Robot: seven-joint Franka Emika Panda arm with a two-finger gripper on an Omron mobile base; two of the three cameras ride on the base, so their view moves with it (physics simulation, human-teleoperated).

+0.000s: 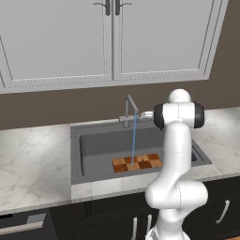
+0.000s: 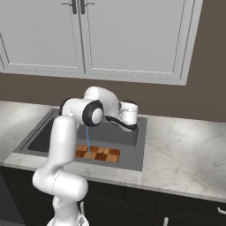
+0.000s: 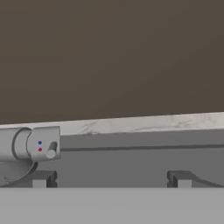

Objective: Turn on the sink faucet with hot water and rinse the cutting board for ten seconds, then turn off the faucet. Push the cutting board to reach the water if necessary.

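Observation:
The grey sink faucet (image 1: 130, 108) stands at the back rim of the dark sink (image 1: 75, 154), and the water (image 1: 133, 140) falls from it in a thin pale-blue stream. The stream lands on the checkered wooden cutting board (image 1: 137, 162), which lies flat at the front of the basin. In the right base view the water (image 2: 88, 140) also hits the cutting board (image 2: 98, 154). My gripper (image 3: 113, 179) is open and holds nothing. It sits just right of the faucet base (image 3: 30, 144), whose small lever (image 3: 51, 152) is beside my left fingertip (image 3: 43, 179).
Marble counter (image 1: 33, 159) runs on both sides of the sink, with a brown wall behind and white upper cabinets (image 1: 108, 42) above. My own arm (image 1: 176, 140) stands over the sink's right part and hides some of the basin.

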